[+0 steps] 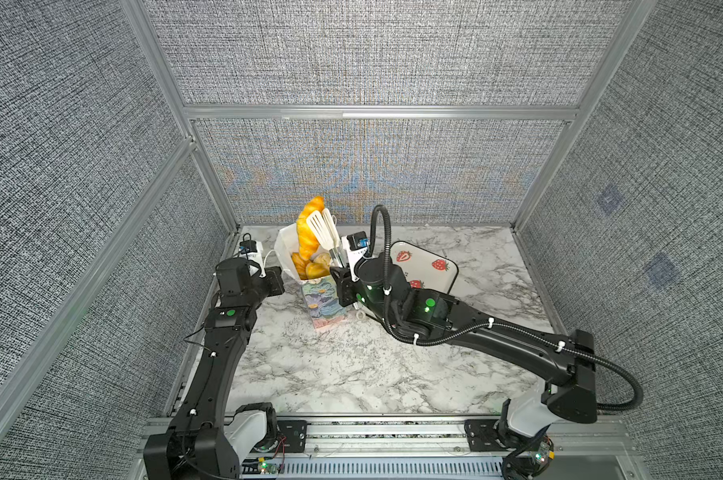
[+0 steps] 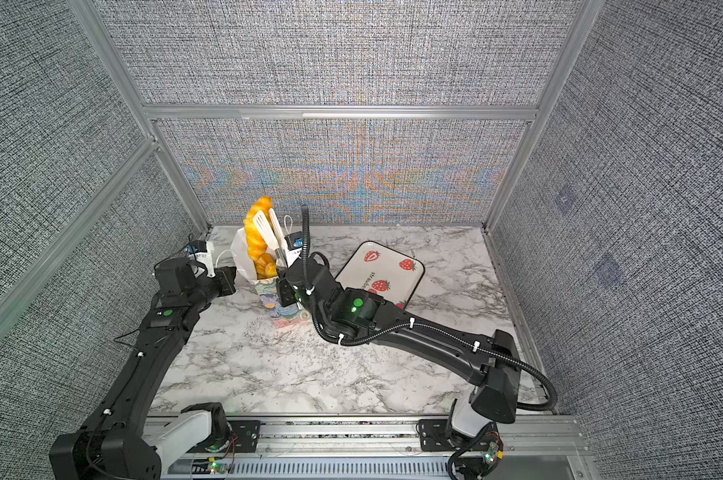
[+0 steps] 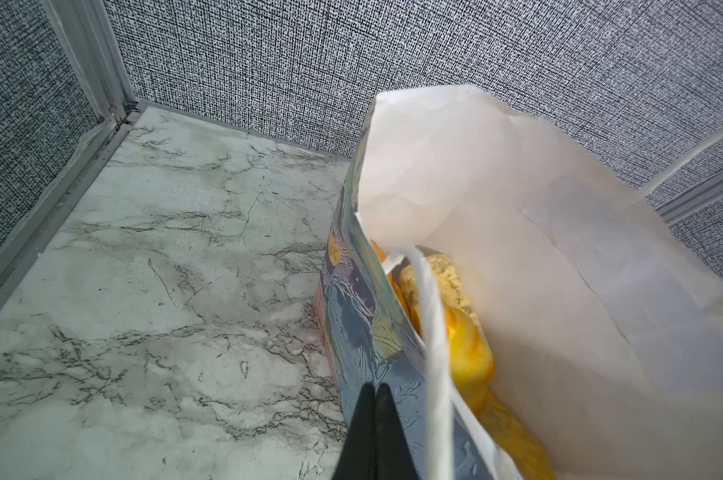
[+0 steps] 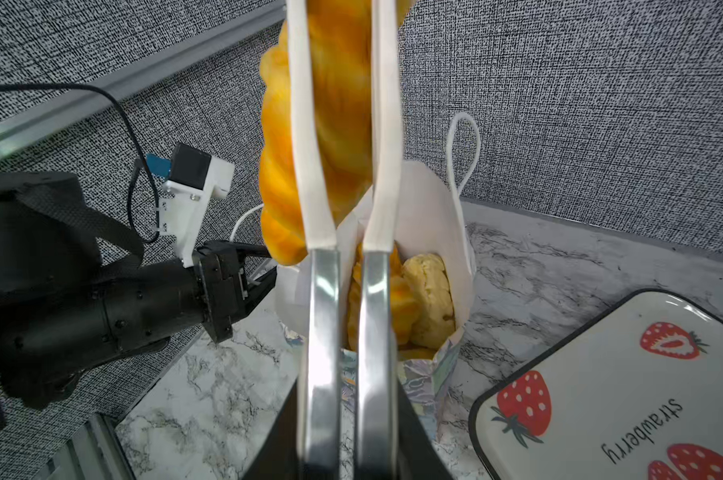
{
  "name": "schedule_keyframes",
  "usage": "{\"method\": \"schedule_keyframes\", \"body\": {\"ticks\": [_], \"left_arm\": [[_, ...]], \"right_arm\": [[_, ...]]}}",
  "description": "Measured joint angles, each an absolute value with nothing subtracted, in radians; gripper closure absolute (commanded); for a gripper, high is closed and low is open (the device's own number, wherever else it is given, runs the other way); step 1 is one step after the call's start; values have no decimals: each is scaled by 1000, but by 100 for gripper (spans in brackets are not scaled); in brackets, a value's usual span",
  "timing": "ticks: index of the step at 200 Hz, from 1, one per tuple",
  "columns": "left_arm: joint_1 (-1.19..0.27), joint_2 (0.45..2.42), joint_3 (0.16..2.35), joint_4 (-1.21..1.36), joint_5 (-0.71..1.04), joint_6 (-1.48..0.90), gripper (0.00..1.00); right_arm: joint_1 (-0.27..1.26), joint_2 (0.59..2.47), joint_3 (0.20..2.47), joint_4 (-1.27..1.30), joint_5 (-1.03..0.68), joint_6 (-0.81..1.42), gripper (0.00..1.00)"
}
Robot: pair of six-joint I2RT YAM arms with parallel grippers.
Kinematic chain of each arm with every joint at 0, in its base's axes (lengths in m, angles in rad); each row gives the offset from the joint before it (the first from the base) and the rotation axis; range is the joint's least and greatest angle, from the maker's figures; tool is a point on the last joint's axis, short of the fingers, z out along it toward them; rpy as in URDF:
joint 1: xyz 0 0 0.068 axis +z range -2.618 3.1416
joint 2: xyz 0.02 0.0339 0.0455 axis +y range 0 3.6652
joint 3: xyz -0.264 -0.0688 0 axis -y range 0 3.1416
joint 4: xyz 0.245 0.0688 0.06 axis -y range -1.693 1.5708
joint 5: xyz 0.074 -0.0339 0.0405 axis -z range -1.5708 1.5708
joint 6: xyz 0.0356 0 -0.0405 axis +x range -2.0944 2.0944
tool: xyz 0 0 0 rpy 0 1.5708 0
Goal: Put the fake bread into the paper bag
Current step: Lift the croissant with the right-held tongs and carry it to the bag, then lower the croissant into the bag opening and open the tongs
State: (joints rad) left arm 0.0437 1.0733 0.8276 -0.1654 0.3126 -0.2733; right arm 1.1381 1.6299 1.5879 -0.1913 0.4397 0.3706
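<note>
One croissant [image 1: 304, 237] is not yet in the paper bag [image 1: 324, 309]. It hangs upright, pinched between the white blades of the tongs [image 1: 324, 232], with its lower tip at the bag's mouth and most of its length above the rim. The right claw [image 4: 347, 440] is clenched on the tongs' metal arms. The left claw [image 3: 375, 395] is closed just off the bag's left side, by the cord handle.

Several pastries [image 1: 310, 268] fill the bag close to the top. The likeliest trouble is that the long croissant lands on that pile, sits proud of the rim and rolls out onto the worktop [image 1: 351, 365]. It is glossy and held only by its sides, so it may slip early and strike the rim. A downward push from the tongs could crumple the wall or tip the tall, narrow bag toward the strawberry tray [image 1: 420, 251].
</note>
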Motion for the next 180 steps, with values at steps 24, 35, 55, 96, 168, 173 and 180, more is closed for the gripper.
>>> {"method": "schedule_keyframes", "body": {"ticks": [24,35,55,96,168,173,180], "left_arm": [[46,1073,828,-165,313,-273,100],[46,1073,828,-165,313,-273,100],[46,1073,828,-165,313,-273,100],[46,1073,828,-165,313,-273,100],[46,1073,828,-165,313,-273,100],[46,1073,828,-165,313,-273,100],[46,1073,828,-165,313,-273,100]], "right_arm": [[1143,1671,1641,-242,452,361,75],[1147,1687,1661,-262,460,358,75],[1149,1716,1697,-307,476,356,75],[1147,1753,1741,-378,495,355,74],[1138,1777,1764,-469,518,380,74],[1135,1777,1764,-473,518,384,74],[1132,1777,1764,-477,518,387,74]]}}
